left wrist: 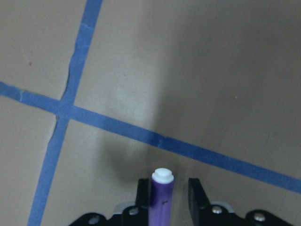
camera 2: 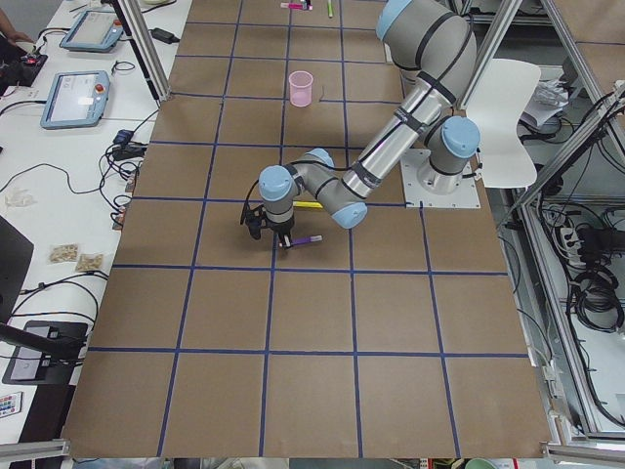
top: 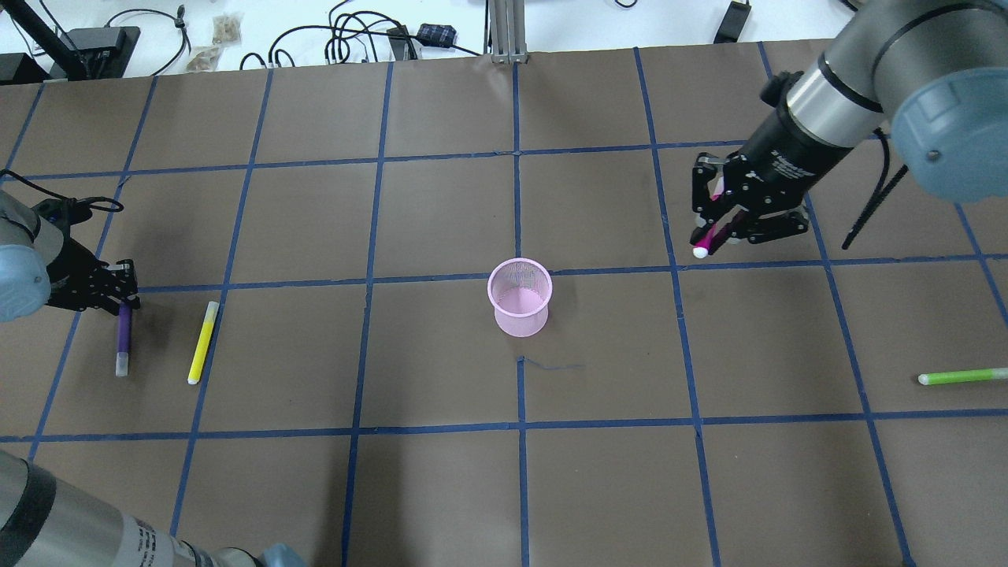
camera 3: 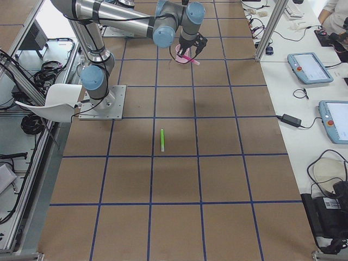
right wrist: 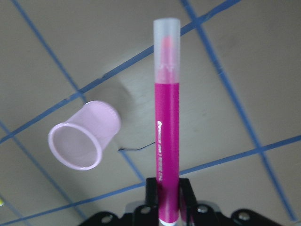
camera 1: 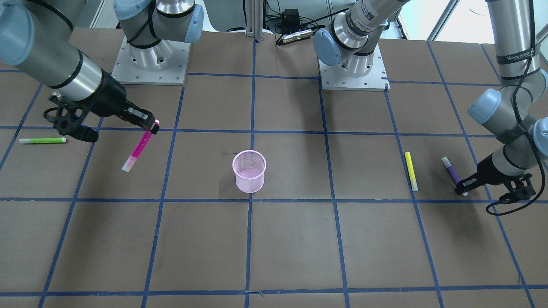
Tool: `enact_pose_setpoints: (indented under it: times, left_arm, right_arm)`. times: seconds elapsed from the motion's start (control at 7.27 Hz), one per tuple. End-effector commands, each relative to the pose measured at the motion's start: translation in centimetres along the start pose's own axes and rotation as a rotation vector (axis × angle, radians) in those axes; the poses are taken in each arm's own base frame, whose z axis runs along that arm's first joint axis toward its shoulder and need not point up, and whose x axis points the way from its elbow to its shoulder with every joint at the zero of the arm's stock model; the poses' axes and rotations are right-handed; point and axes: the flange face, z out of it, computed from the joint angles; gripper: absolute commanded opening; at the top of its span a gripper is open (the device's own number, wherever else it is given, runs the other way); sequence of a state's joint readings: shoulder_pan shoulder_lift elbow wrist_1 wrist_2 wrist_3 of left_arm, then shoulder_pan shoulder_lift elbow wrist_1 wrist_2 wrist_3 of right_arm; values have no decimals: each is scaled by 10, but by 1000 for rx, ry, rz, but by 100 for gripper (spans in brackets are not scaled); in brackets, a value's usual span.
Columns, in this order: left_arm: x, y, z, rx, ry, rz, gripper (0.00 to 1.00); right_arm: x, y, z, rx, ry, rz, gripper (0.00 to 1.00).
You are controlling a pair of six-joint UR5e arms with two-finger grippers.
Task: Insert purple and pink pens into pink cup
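The pink mesh cup (camera 1: 249, 171) stands upright at the table's middle, also in the overhead view (top: 519, 298). My right gripper (camera 1: 150, 126) is shut on one end of the pink pen (camera 1: 139, 149) and holds it tilted in the air, off to the side of the cup. The right wrist view shows the pink pen (right wrist: 167, 117) between the fingers, with the cup (right wrist: 84, 141) below and to the left. My left gripper (top: 122, 299) is low at the table, open, its fingers either side of the end of the purple pen (top: 124, 339). The purple pen (left wrist: 161, 197) touches one finger, with a gap to the other.
A yellow pen (top: 202, 342) lies close beside the purple pen. A green pen (top: 962, 377) lies on the table on my right. The two arm bases (camera 1: 150, 60) stand at the robot's side of the table. Blue tape lines grid the brown surface.
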State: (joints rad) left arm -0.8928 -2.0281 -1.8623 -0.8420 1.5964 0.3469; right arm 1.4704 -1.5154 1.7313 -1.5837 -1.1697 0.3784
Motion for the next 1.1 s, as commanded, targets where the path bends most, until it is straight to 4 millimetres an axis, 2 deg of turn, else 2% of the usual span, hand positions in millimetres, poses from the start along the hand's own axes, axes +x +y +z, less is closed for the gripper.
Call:
enact_pose_setpoints:
  times: [0.0, 0.14, 0.28, 0.41, 0.55, 0.69, 0.96]
  left_arm:
    - [0, 0, 1, -4, 1, 0, 40]
    - [0, 0, 2, -6, 2, 0, 40]
    - [0, 0, 2, -6, 2, 0, 33]
    - [0, 1, 3, -14, 3, 0, 16]
    - [0, 2, 2, -20, -3, 2, 0]
    - [-4, 5, 4, -57, -38, 4, 0]
    - [-7, -2, -22, -34, -54, 4, 0]
  right_arm:
    - [-63, 9, 51, -240, -208, 177, 0]
    - [-83, 14, 69, -288, -252, 229, 0]
    - [-102, 15, 95, -333, -271, 283, 0]
    - [-120, 12, 114, -320, -280, 331, 0]
    - [-129, 9, 131, -307, -282, 366, 0]
    - [-125, 8, 140, -323, -267, 389, 0]
    - [-116, 22, 163, -431, -283, 482, 0]
